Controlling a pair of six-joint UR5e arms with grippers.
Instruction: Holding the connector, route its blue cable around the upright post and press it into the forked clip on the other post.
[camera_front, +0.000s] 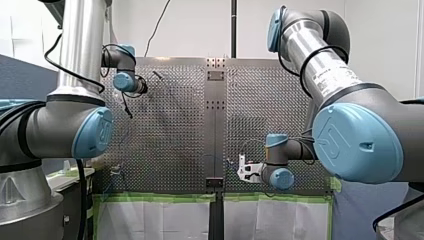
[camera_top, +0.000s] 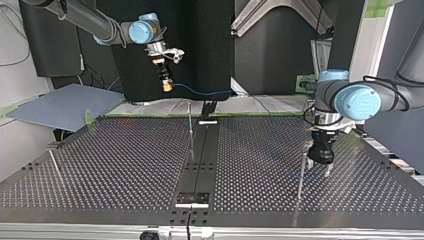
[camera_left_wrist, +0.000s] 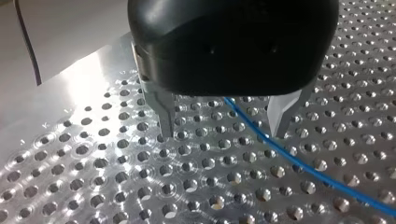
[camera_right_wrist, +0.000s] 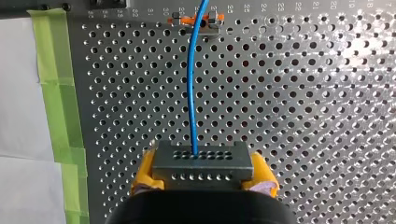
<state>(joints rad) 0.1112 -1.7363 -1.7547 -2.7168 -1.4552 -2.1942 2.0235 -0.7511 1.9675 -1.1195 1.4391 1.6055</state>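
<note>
Closest to the lens, left wrist view: black housing of my left gripper (camera_left_wrist: 224, 135), its two bare metal fingers (camera_left_wrist: 164, 116) spread wide and gripping nothing. Their tips hang just over the silver perforated metal table (camera_left_wrist: 93, 177). Thin blue cable (camera_left_wrist: 299, 161) passes through the gap between them, nearer one finger than the other; contact cannot be told.

Right wrist view: my right gripper (camera_right_wrist: 203, 173) is closed on a grey rectangular connector (camera_right_wrist: 200, 161) with two rows of small holes. Yellow pads (camera_right_wrist: 144, 176) press on its two short ends. Blue cable leaves the connector's face and runs ahead of the gripper, slightly bowed, past a small orange-and-metal fitting (camera_right_wrist: 195, 19) on the table and out of the top of the frame. Strip of green tape (camera_right_wrist: 58, 102) edges the table beside the gripper.

Top view: right gripper with connector is high in the upper left of the frame, well above the table; cable leads from it toward the upper middle. Left gripper sits low at the right of the frame, just beside a thin upright metal post (camera_top: 301, 175). At frame centre stands a second thin post (camera_top: 190, 127), well apart from both grippers.
</note>
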